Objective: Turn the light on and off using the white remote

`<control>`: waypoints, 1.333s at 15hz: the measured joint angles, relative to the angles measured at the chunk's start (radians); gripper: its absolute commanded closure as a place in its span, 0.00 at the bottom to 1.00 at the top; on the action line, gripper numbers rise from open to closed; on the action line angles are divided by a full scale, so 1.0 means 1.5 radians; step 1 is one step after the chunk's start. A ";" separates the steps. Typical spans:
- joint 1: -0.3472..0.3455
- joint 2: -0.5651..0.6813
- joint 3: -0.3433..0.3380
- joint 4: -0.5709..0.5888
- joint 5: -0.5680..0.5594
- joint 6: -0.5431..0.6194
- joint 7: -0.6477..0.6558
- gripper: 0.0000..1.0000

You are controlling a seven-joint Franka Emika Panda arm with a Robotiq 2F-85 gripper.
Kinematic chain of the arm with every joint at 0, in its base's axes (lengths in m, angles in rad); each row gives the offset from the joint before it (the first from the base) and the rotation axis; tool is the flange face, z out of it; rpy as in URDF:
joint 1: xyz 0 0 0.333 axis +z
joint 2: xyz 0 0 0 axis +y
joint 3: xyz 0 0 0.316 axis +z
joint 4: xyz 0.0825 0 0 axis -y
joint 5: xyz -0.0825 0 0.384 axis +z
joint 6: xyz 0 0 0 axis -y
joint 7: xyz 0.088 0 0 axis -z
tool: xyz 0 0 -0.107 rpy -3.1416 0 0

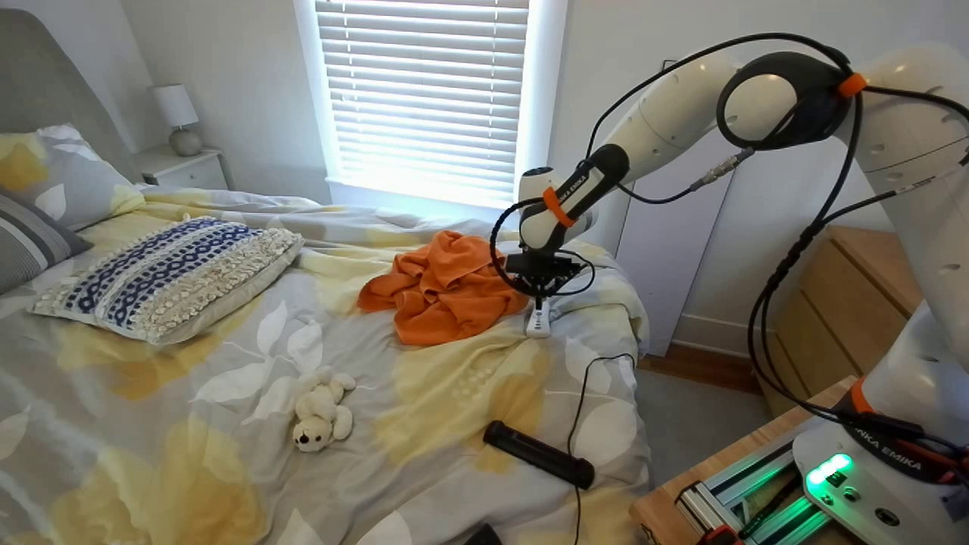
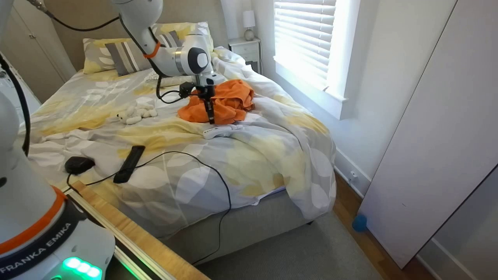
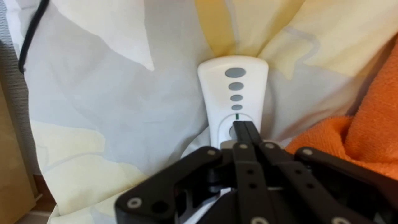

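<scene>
White remote (image 3: 231, 102) on duvet (image 3: 108, 93), beside orange cloth (image 3: 373, 133); tool (image 3: 244, 125) clenched over remote's buttoned face, contact unclear.

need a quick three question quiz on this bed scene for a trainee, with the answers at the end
1. What color is the towel near the white remote: a) blue, b) orange, or c) green?
2. True or false: the fingers are shut and hide part of the white remote in the wrist view.
3. In the wrist view, how many gray buttons show above the green mark?
Key: 1. b; 2. true; 3. four.
</scene>
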 measured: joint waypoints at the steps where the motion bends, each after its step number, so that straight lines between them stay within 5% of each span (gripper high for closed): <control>1: -0.003 0.000 0.002 0.000 0.001 -0.001 -0.005 1.00; 20: 0.001 0.035 0.004 0.073 -0.004 -0.113 -0.014 1.00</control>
